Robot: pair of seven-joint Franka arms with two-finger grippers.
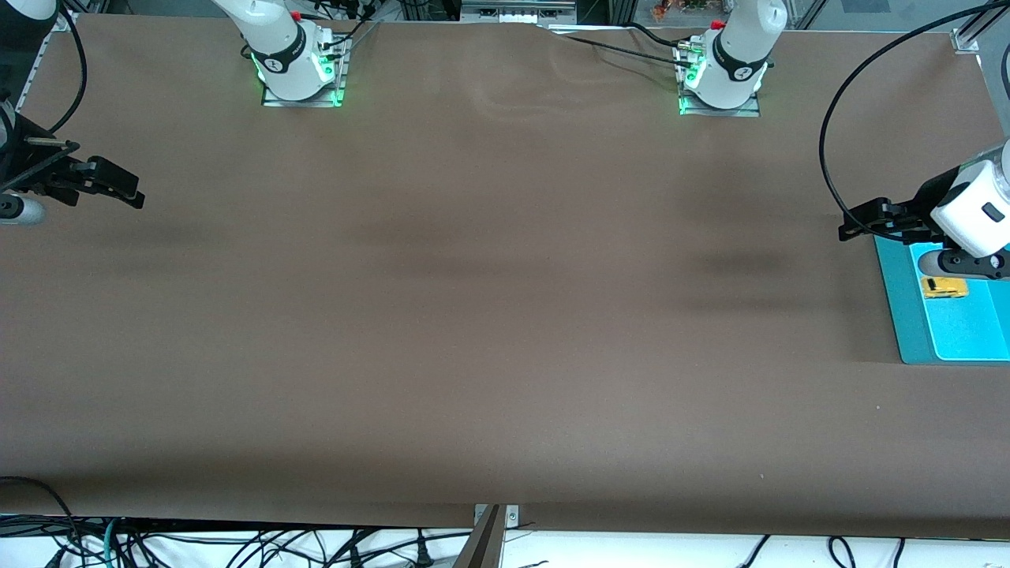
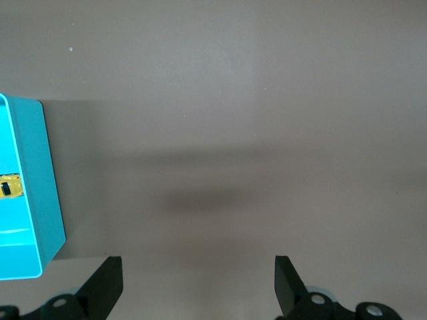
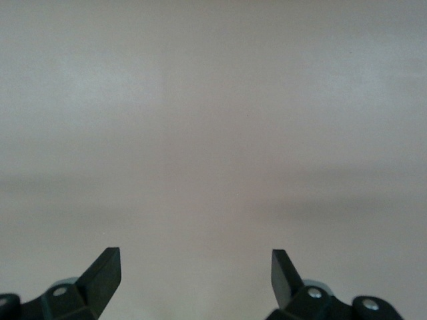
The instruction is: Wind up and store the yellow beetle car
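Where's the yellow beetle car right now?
The yellow beetle car lies in the teal tray at the left arm's end of the table, beside the open, empty left gripper.

A wide brown table (image 1: 473, 315) under soft, even light, with tangled black cables (image 1: 237, 548) along its near edge.

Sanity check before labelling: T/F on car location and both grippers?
1. The yellow beetle car lies in the teal box. True.
2. The left gripper is shut on the car. False: it is open, empty, above the brown table beside the box.
3. The right gripper is open. True.
4. The right gripper hangs over the box. False: it is at the right arm's end of the table, holding nothing.
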